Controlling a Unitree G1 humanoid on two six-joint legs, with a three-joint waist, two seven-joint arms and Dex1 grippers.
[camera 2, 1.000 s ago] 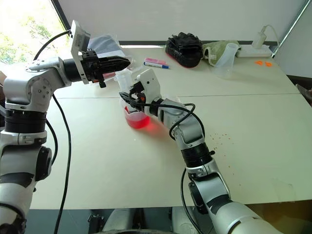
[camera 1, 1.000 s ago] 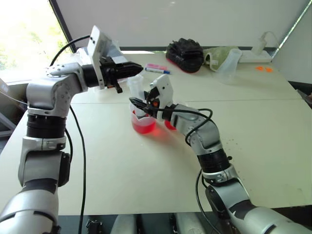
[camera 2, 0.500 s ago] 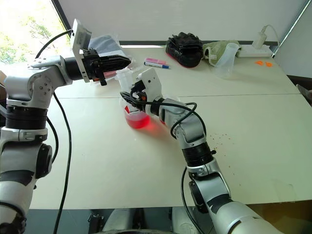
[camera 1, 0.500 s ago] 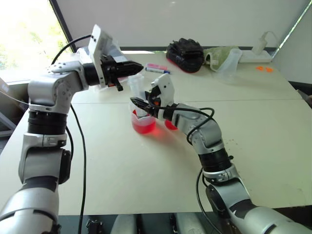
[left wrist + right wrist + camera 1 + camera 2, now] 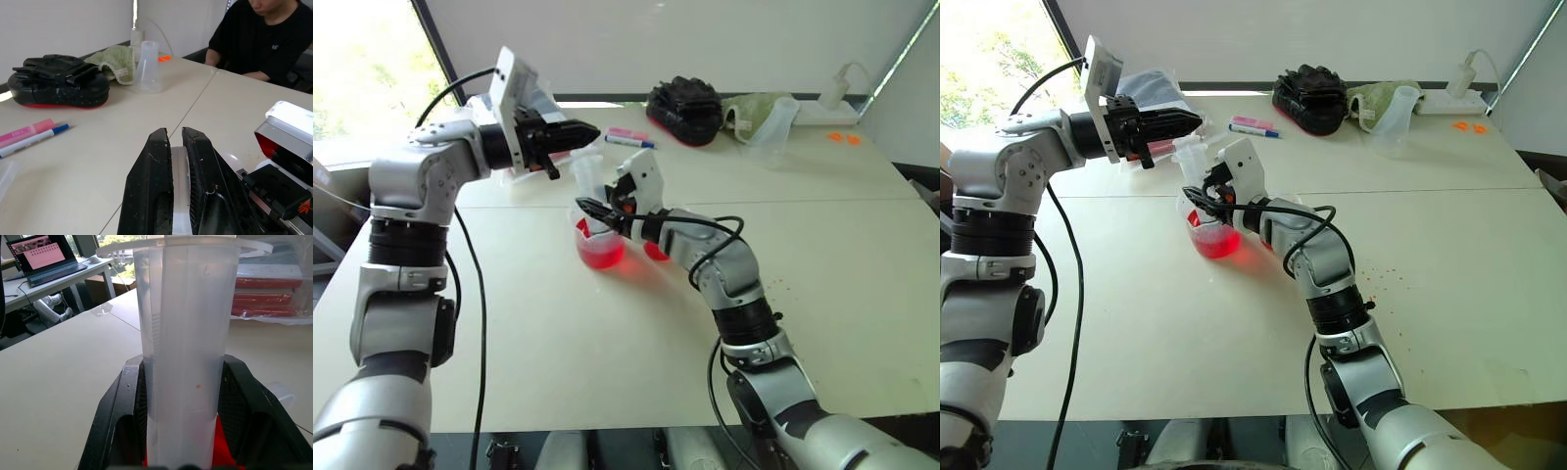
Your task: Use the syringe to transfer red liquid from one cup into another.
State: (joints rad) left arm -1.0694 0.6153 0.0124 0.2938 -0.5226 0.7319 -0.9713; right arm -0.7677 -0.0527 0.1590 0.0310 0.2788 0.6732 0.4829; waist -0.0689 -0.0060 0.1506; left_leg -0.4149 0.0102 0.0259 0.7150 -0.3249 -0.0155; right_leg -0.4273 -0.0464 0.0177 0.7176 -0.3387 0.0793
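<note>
Nothing has shifted: right fingers (image 5: 122,431) stay clamped on the syringe (image 5: 186,347) barrel, upright in the larger cup (image 5: 600,247); left fingers (image 5: 168,181) pinch its plunger top. Light, slick plastic; grip mid-barrel firmly

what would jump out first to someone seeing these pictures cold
The bright red liquid in the wider clear cup near the middle of the pale table draws the eye first. Over it, the right gripper is shut on the barrel of the clear syringe standing upright in the cup, while the left gripper is shut on its plunger top.
</note>
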